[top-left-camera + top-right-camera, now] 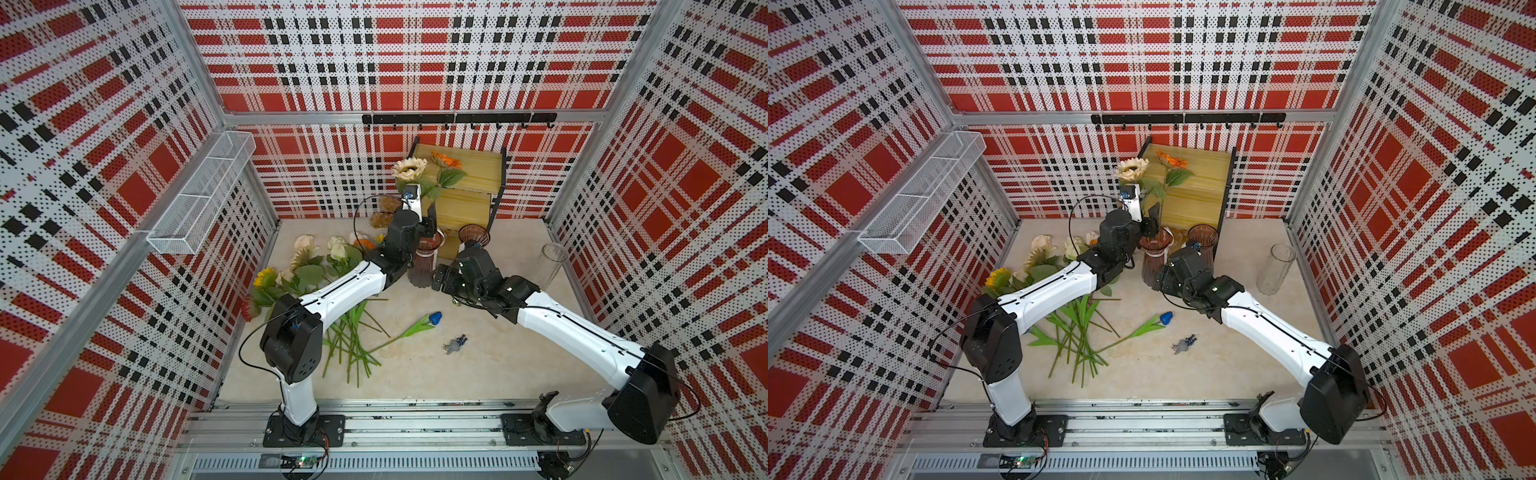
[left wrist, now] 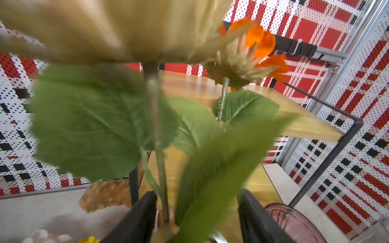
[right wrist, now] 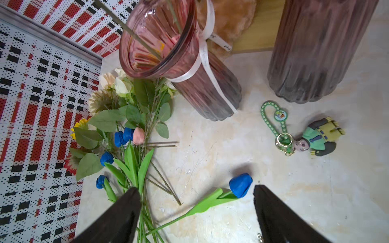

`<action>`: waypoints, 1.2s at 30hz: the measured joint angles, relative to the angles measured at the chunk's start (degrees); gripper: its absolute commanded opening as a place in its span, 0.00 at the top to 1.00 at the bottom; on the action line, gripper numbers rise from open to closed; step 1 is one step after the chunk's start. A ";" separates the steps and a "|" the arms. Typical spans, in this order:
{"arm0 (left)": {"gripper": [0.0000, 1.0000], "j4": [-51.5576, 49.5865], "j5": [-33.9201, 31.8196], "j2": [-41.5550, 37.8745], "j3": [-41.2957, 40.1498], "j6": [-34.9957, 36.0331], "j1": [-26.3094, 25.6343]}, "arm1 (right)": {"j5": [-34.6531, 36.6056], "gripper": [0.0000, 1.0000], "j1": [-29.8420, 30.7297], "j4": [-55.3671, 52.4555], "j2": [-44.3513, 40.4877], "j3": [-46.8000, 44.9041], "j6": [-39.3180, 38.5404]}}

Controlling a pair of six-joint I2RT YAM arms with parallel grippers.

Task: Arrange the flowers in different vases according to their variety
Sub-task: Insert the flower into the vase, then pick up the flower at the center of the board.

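Progress: early | cream sunflower (image 1: 410, 168), orange sunflower (image 1: 446, 160) in pink vase (image 1: 422, 270) below left hand (image 2: 196, 191), wide, stem loose between | right hand (image 3: 195, 187) wide, empty, over blue tulip (image 3: 240, 185) | remaining flowers (image 1: 316, 270) on surface near left hand; brown vase (image 1: 474, 235), glass cylinder (image 1: 550, 266) empty

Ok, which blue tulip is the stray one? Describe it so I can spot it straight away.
Find the heap of loose flowers under the left arm. One stem runs out from its near end toward the middle of the table, ending near the small toy keychain. That blue tulip lies alone on bare tabletop, its head clear of every other flower.
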 measured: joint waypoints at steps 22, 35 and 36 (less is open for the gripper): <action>0.01 -11.45 0.37 -29.62 -15.78 -4.44 7.98 | -5.14 0.16 10.78 1.99 13.49 8.35 -7.89; 0.00 -31.82 7.48 -40.46 -28.11 -19.43 24.09 | -11.56 0.24 14.95 1.77 27.71 18.23 -10.84; 0.00 -33.07 8.39 -41.13 -29.29 -20.39 25.31 | -12.11 0.25 15.52 1.64 29.03 19.04 -11.06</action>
